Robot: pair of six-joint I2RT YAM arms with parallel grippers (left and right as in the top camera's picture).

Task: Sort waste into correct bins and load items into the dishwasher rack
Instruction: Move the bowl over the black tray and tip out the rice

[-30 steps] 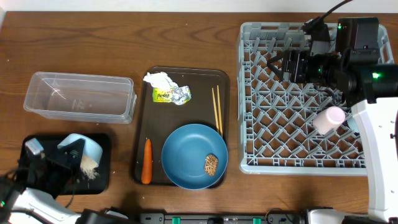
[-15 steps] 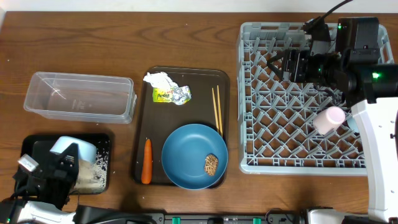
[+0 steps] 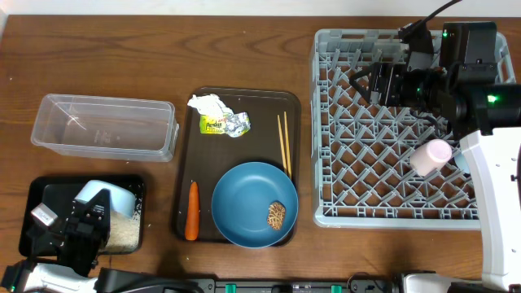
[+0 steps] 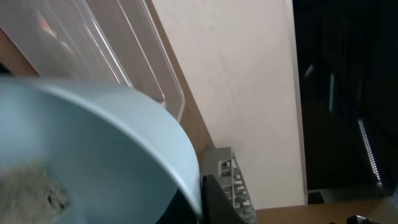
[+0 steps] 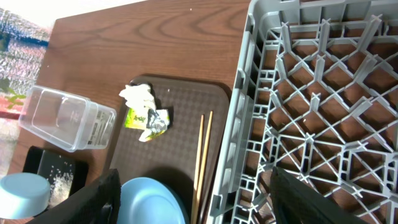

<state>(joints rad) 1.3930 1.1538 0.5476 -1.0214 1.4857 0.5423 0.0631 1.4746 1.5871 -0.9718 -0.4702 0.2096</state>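
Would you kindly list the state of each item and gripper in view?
pale blue bowl, gripped, tilted over black tray
left gripper, shut on pale blue bowl
right gripper, open, empty
black tray, holds rice
clear tub, upright, empty
pink cup, lying in rack
blue plate, flat, brown lump on it

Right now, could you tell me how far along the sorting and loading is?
Done: pink cup in the rack, rice in the black tray. In hand: the left gripper holds the pale blue bowl over that tray. Left: tissue, wrapper, carrot, brown lump to bin; plate and chopsticks to rack.
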